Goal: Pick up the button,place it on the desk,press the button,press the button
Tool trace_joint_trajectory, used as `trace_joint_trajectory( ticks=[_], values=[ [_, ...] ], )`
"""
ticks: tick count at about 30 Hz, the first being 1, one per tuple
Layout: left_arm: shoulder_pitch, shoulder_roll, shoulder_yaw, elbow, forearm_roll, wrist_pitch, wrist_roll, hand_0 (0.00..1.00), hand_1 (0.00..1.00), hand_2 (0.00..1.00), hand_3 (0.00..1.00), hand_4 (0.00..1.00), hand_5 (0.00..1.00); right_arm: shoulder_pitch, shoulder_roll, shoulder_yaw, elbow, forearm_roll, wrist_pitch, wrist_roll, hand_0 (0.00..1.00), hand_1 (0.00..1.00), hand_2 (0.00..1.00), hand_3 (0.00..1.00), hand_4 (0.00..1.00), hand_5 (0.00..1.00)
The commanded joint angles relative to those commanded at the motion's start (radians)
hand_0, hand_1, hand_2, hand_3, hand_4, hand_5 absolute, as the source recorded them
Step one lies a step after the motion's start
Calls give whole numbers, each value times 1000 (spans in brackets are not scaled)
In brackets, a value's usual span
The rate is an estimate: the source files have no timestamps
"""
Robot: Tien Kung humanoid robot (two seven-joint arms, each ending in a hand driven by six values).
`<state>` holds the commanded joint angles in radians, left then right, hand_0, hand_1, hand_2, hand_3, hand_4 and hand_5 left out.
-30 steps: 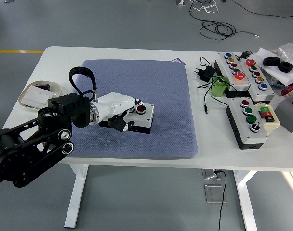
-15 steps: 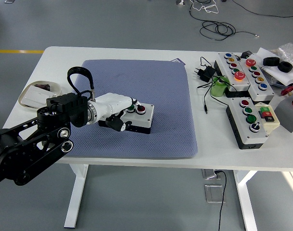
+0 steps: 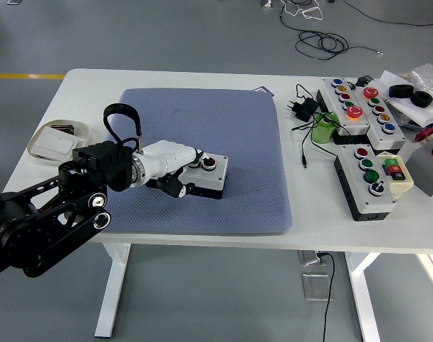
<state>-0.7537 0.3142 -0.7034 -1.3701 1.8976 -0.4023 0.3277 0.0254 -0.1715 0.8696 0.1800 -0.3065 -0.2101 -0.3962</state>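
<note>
One hand is in view: the left hand (image 3: 175,161), white-shelled on a black arm entering from the lower left, lies over the left part of the button box (image 3: 202,176). Its fingers (image 3: 191,154) are curled down onto the top of the box and its thumb sits against the near side; whether they clamp the box or only rest on it cannot be told. The button box, white on top with a black base, rests on the blue-grey mat (image 3: 223,128) left of the mat's centre, and a red button (image 3: 209,163) shows just beyond the fingertips. The mat covers the middle of the white surface (image 3: 309,199). On the right side of the surface lie a long control panel (image 3: 362,107) with coloured buttons and a second control panel (image 3: 373,178) nearer the edge, with a green cylinder (image 3: 323,130) and a black power adapter (image 3: 302,108) with cable between them and the mat. A shallow tray (image 3: 54,142) sits at the left edge. Lettering on the panels is too small to read.
</note>
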Motion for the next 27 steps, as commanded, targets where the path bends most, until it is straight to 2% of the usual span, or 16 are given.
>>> trace_joint_trajectory(
  ticks=[4, 11, 16, 17, 19, 22, 23, 25, 27],
  values=[
    [5, -5, -4, 14, 1, -14, 8, 38, 45, 97, 832, 557, 136, 0, 0, -10, 0, 8, 0, 2, 660, 538, 596, 639, 405, 498],
    [10, -3, -21, 11, -6, 3, -2, 33, 51, 110, 849, 540, 154, 0, 0, -8, 0, 4, 1, 2, 661, 538, 596, 639, 405, 498],
    [40, -21, -131, 1, -42, 46, -39, 33, 51, 110, 849, 540, 154, 0, 0, -7, 0, 2, 0, 3, 661, 538, 596, 639, 405, 498],
    [45, -22, -153, -3, -48, 53, -44, 11, 50, 118, 901, 608, 273, 0, 0, -6, 0, 2, 0, 2, 660, 538, 596, 639, 405, 498],
    [54, -22, -192, -12, -66, 71, -50, 11, 50, 118, 901, 608, 273, 0, -1, -6, 0, 2, -1, 2, 660, 538, 596, 639, 405, 498],
    [64, -20, -236, -19, -95, 129, -63, 11, 50, 118, 901, 608, 273, -1, -1, -6, 0, 4, -1, 3, 660, 538, 596, 639, 405, 498],
    [70, -20, -254, -21, -111, 157, -70, 6, 113, 196, 920, 743, 437, 0, -1, -5, 0, 2, -1, 2, 660, 538, 596, 638, 404, 498],
    [80, -19, -281, -22, -153, 201, -84, 6, 113, 196, 920, 743, 437, 0, -1, -4, 0, 1, -1, 2, 660, 538, 596, 638, 404, 498],
    [87, -19, -299, -22, -188, 226, -91, 6, 113, 196, 920, 743, 437, 0, -1, -3, 0, 0, -1, 2, 660, 538, 596, 638, 404, 498]
  ],
)
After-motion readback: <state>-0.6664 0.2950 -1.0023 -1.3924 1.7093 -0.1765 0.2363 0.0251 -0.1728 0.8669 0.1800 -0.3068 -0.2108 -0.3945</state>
